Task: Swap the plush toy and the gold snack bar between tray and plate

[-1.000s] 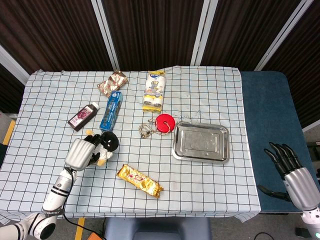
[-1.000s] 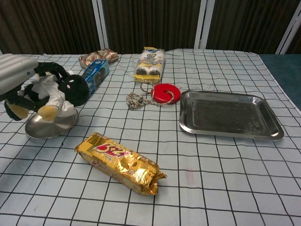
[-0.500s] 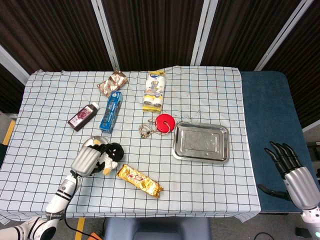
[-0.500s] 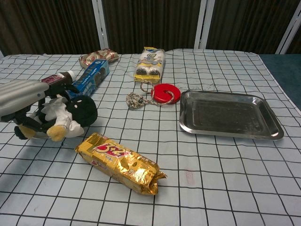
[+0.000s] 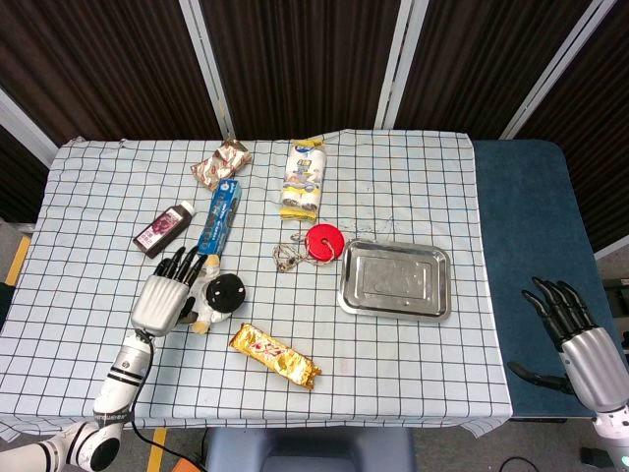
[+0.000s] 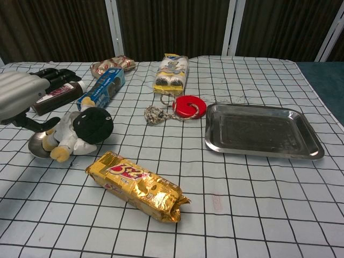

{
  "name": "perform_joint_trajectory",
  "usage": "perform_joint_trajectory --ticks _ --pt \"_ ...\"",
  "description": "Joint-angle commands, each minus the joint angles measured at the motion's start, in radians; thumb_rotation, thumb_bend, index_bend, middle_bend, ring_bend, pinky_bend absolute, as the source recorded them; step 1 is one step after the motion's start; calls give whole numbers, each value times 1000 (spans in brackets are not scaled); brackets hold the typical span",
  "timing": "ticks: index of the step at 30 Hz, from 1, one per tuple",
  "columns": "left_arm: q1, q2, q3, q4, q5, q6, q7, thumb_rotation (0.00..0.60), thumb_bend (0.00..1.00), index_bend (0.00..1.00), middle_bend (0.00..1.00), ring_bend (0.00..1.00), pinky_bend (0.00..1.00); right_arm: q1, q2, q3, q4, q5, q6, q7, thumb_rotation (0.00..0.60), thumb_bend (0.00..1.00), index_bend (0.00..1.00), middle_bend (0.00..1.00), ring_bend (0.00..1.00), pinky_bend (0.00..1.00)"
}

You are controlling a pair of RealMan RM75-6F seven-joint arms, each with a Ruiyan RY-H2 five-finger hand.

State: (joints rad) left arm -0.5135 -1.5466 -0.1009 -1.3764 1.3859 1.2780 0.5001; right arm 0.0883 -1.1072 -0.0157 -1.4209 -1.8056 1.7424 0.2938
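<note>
the left hand (image 5: 163, 295) hung at the near left of the worktop (image 5: 393, 197), its fingers spread apart and holding nothing, pointing toward the far side. the plush toy (image 5: 218, 298) lay just to its right, slumped on its side with its dark round head toward the right and its pale feet toward the near left; in the chest view it leaned against, or partly over, the small metal plate (image 6: 36, 146), whose rim showed at its left. whether the hand touched the toy could not be told.

to the right and nearer, the gold snack bar (image 5: 275, 356) lay on the cloth, close beside the toy but apart from it, its long axis slanting from far left to near right. it was on neither dish. farther right, past a red disc on a cord (image 5: 325, 242), the metal tray (image 5: 395, 279) sat with nothing in it.

the right hand (image 5: 568, 323) was well off the cloth at the near right, fingers loosely apart and holding nothing.

judging by this, the toy and the bar both lay far nearer the left hand, and the toy's way to the tray ran rightward.
</note>
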Motion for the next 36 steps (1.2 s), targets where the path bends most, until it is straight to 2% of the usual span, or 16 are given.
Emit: perform_joint_trajectory --ticks 1,6,11,13,16,18,21,26,36 --pt "26 10 -21 -36 -3 62 26 600 430 0 0 0 250 1 1 -2 0 -2 -2 0 600 138 63 0 0 1" --pt "72 135 27 -157 70 105 -34 600 431 0 0 0 254 6 0 -10 2 -3 -28 -19 600 138 62 0 0 1" --pt "142 249 115 -164 161 161 -99 600 430 7 0 6 248 19 -8 -19 -7 -4 -71 -45 600 137 54 0 0 17" --pt "168 270 139 -141 179 182 -131 600 431 18 0 16 246 40 1 -33 -32 -9 -124 -36 600 138 49 0 0 56" --pt "205 291 166 -92 198 208 -172 600 431 33 0 19 242 106 27 -53 -106 -13 -254 4 600 138 44 0 0 101" --pt "225 306 177 -64 198 213 -194 600 431 43 1 19 242 163 41 -51 -165 -2 -355 14 600 138 38 0 0 168" --pt "255 323 178 -43 183 230 -250 600 436 56 6 20 242 248 39 -26 -241 46 -504 8 600 138 7 0 0 243" --pt "297 326 165 -20 156 255 -317 600 436 64 11 19 237 379 -7 38 -336 165 -725 -69 600 138 10 0 0 246" --pt "323 302 166 45 172 242 -342 600 438 73 13 20 221 550 -205 157 -392 428 -928 -315 600 138 60 0 32 246"
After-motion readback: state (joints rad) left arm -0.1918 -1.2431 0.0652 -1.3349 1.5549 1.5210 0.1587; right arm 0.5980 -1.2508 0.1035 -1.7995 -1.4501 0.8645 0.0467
